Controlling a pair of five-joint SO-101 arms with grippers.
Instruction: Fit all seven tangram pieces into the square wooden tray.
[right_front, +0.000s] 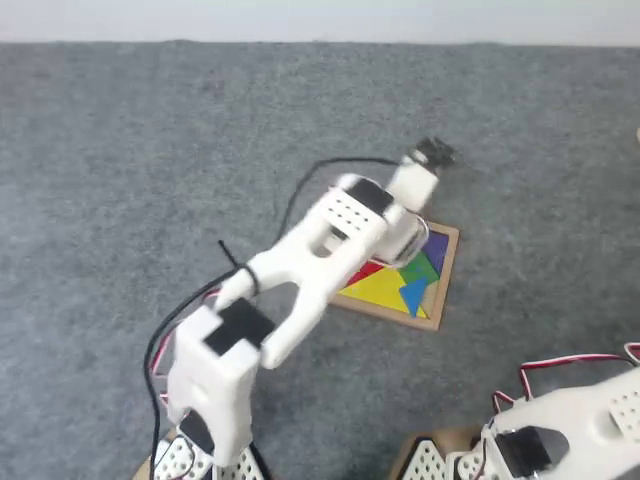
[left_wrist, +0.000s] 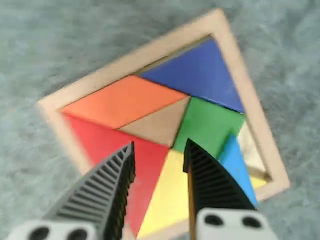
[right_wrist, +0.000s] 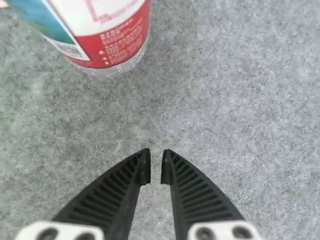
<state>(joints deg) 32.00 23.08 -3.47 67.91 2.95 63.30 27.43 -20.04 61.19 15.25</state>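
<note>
The square wooden tray (left_wrist: 165, 41) lies on the grey carpet with coloured pieces in it: a dark blue triangle (left_wrist: 200, 75), an orange parallelogram (left_wrist: 125, 100), a tan triangle (left_wrist: 155, 126), a green square (left_wrist: 207, 125), a red triangle (left_wrist: 102, 142), a yellow triangle (left_wrist: 167, 195) and a small light blue triangle (left_wrist: 235, 160). Bare tray floor (left_wrist: 250, 147) shows beside the light blue piece. My left gripper (left_wrist: 159, 147) hangs open above the tray's middle, holding nothing. In the high view the left arm (right_front: 330, 240) covers part of the tray (right_front: 447, 270). My right gripper (right_wrist: 155, 155) is shut over bare carpet.
A bottle with a red and white label (right_wrist: 105, 35) stands on the carpet just ahead of the right gripper. The right arm's base (right_front: 570, 425) sits at the near right corner. Grey carpet (right_front: 150, 150) spreads around the tray.
</note>
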